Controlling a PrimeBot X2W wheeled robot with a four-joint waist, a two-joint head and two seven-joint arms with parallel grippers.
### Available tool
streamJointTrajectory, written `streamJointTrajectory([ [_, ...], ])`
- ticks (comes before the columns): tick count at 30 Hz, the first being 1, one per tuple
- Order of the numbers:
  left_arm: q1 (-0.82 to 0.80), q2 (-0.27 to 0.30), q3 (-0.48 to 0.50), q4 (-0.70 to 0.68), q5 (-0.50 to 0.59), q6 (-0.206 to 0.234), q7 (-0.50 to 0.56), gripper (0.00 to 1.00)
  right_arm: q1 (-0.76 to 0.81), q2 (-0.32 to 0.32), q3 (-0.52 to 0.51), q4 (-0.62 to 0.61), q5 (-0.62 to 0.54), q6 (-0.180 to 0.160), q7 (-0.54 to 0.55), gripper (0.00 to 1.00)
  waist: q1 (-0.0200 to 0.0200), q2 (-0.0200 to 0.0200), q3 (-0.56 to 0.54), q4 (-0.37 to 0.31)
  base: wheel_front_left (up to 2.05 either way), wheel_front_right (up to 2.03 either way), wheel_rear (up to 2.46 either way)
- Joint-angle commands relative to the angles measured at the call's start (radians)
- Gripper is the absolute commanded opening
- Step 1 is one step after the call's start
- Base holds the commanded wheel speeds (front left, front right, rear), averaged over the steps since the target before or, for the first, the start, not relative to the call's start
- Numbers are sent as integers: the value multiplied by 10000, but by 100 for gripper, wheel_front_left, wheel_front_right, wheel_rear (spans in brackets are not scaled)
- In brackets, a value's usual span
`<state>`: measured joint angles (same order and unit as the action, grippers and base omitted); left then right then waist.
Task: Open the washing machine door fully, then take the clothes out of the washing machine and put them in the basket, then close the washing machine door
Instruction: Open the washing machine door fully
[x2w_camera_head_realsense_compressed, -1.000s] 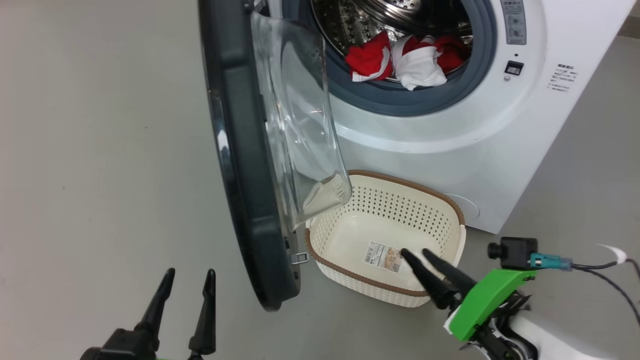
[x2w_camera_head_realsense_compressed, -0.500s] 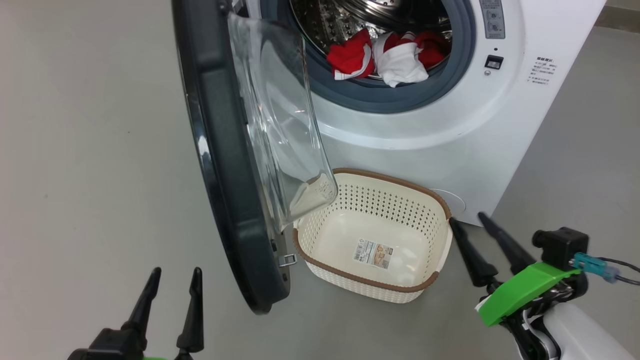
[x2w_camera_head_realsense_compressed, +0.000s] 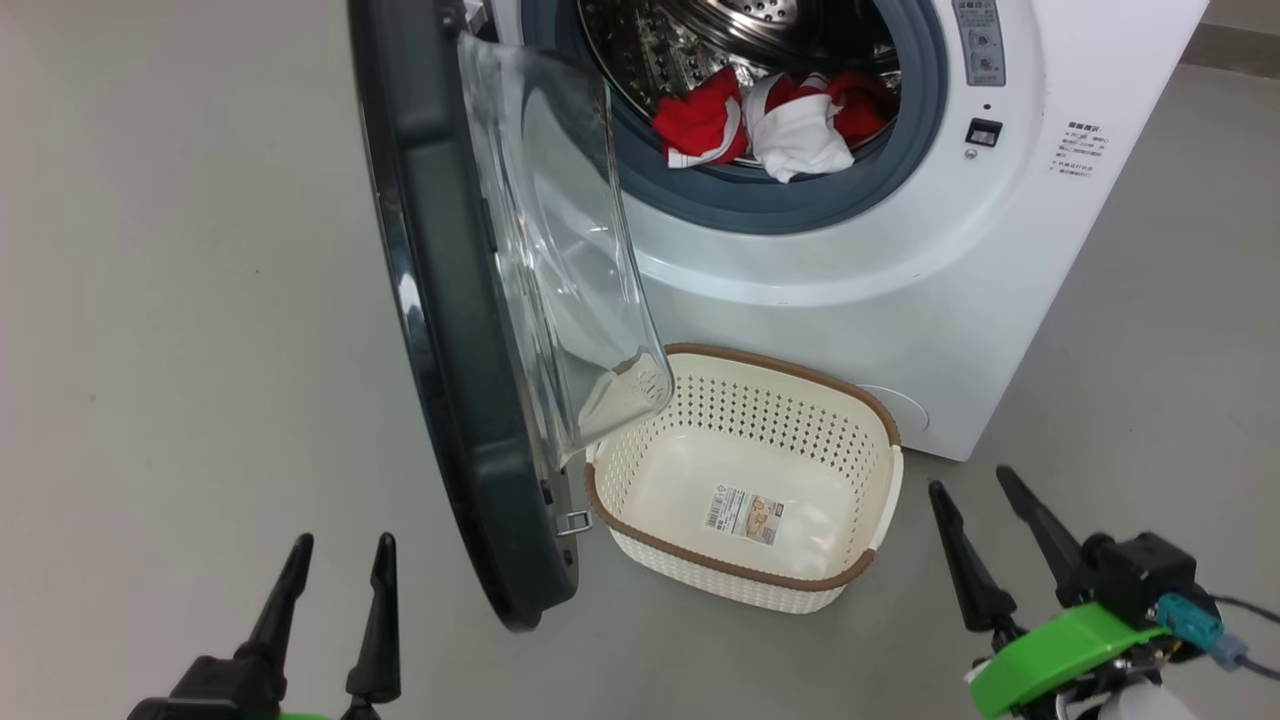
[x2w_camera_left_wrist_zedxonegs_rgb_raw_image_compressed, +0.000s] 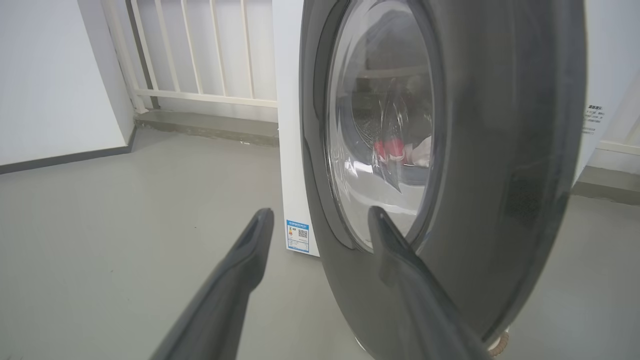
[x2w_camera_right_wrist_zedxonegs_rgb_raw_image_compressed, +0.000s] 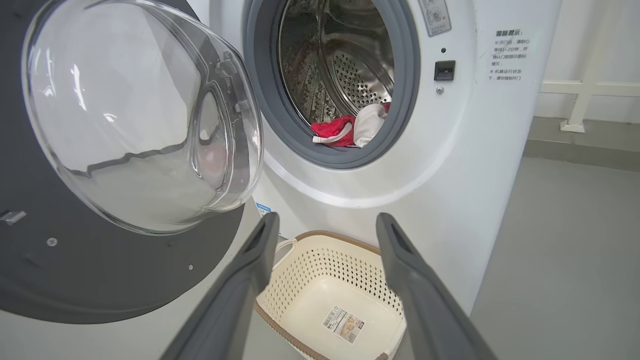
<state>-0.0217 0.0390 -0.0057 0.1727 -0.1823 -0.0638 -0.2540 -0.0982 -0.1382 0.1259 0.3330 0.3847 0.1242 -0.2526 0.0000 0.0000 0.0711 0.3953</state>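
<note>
step: door half-open | left tool outside door, right tool glass-side, both released | suggest: left tool goes to door

Washer dead ahead, door hanging open on its left. Clothes in the drum, near the front. Basket on the floor right in front of washer, btwn door & my right hand. Left hand is left of door.
</note>
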Motion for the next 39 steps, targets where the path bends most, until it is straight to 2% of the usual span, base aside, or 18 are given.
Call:
streamJointTrajectory([
  [1, -360, 112, 346, -212, 129, -42, -78, 100, 47, 36, 35, -267, -142, 65, -91, 100, 0, 0, -19, -10, 0, 0, 0],
  [13, -233, 112, 279, -205, 124, -25, -78, 100, 384, 254, -288, -286, -303, 65, -91, 100, 0, 0, -152, -102, 0, 0, 0],
  [14, -236, 112, 272, -203, 113, -30, -78, 49, 386, 259, -293, -297, -310, 65, -91, 100, 0, 0, -155, -102, 0, 0, 0],
  [15, -256, 112, 287, -229, 36, -25, -78, 29, 387, 263, -295, -307, -317, 65, -91, 100, 0, 0, -156, -102, 0, 0, 0],
  [16, -282, 112, 309, -272, -61, -16, -78, 0, 385, 267, -299, -317, -323, 65, -91, 100, 0, 0, -155, -99, 0, 0, 0],
  [22, -550, 112, 520, -1109, -420, 40, -78, 0, 376, 287, -343, -393, -357, 65, -91, 100, 0, 0, -115, -79, 0, 0, 0],
  [27, -920, 112, 483, -2863, -571, 167, -78, 0, 333, 297, -332, -454, -395, 65, -91, 100, 0, 0, -40, -107, 0, 0, 0],
  [29, -1035, 112, 243, -3703, -227, 211, -78, 0, 308, 297, -323, -490, -387, 65, -91, 100, 0, 0, -8, -124, 0, 0, 0],
  [34, -1051, 112, -1324, -5116, 41, 343, -78, 0, 253, 290, -318, -553, -354, 65, -91, 100, 0, 0, 97, -167, 0, 0, 0],
  [39, -821, 112, -3291, -4821, -532, 364, -78, 0, 155, 321, -280, -544, -350, 65, -91, 100, 0, 0, 193, -229, 0, 0, 0],
])
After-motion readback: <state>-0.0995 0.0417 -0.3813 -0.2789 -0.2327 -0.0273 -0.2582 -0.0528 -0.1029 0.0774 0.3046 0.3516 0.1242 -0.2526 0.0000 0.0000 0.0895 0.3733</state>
